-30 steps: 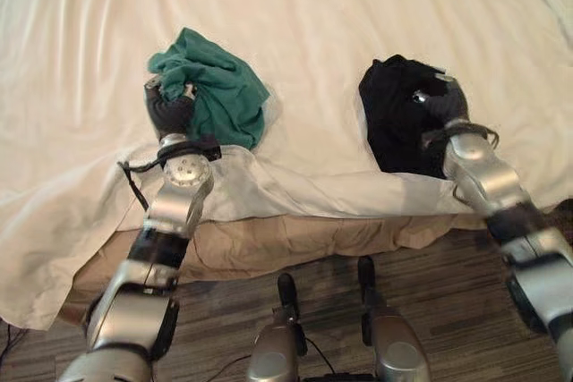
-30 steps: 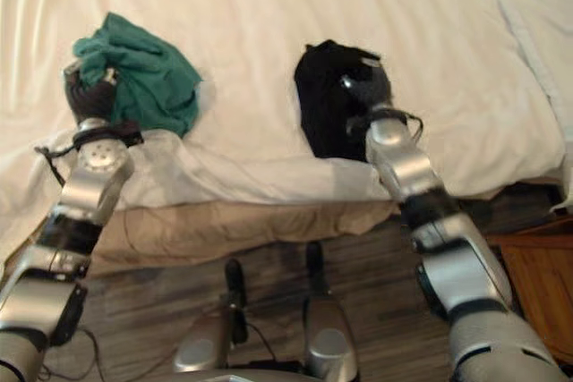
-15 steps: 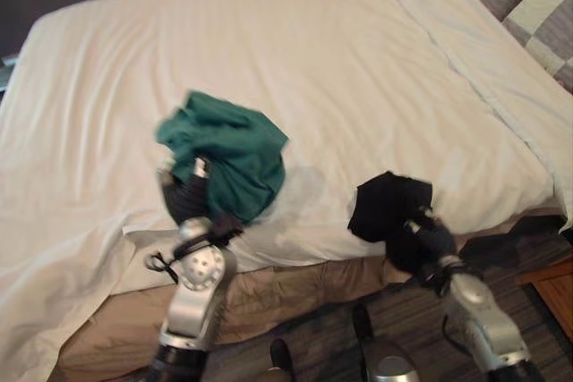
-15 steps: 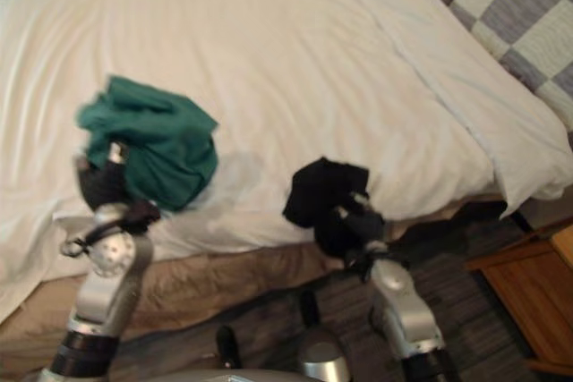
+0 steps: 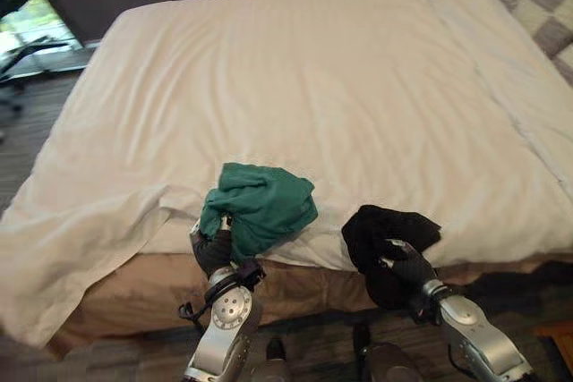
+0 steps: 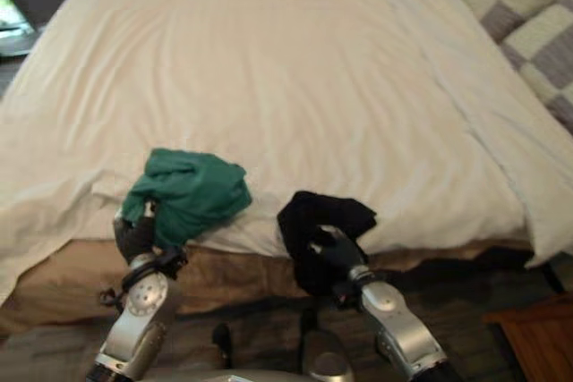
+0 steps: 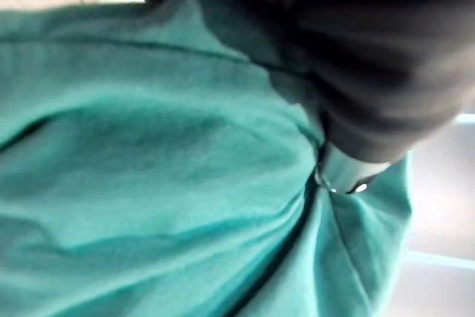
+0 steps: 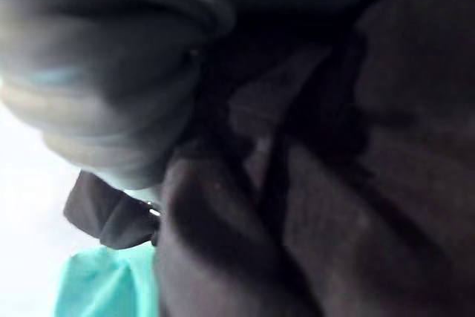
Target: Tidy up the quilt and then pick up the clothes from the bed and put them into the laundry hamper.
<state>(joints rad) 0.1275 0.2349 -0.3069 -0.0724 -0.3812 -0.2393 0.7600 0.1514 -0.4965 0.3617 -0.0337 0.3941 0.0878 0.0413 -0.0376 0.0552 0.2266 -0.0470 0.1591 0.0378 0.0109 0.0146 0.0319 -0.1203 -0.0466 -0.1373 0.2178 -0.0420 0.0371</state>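
Note:
A bunched green garment [image 5: 260, 205] hangs over the near edge of the bed, gripped in my left hand [image 5: 213, 250], whose fingers curl into the cloth [image 7: 148, 168]. A black garment [image 5: 385, 237] is held in my right hand [image 5: 407, 267], just off the bed's near edge; its dark folds [image 8: 334, 206] press against the palm. The white quilt [image 5: 304, 87] lies spread flat over the bed, with a rumpled flap [image 5: 81, 239] hanging at the near left corner.
The tan bed base [image 5: 134, 297] shows below the quilt's near edge. Checkered pillows [image 6: 510, 6] lie at the bed's far right end. A brown wooden piece of furniture [image 6: 537, 346] stands on the floor at the lower right. A dark wall runs behind the bed.
The camera has pulled back and tilted up, showing the whole bed. Both hands have drawn their garments toward the bed's near edge; the black one now hangs off the edge.

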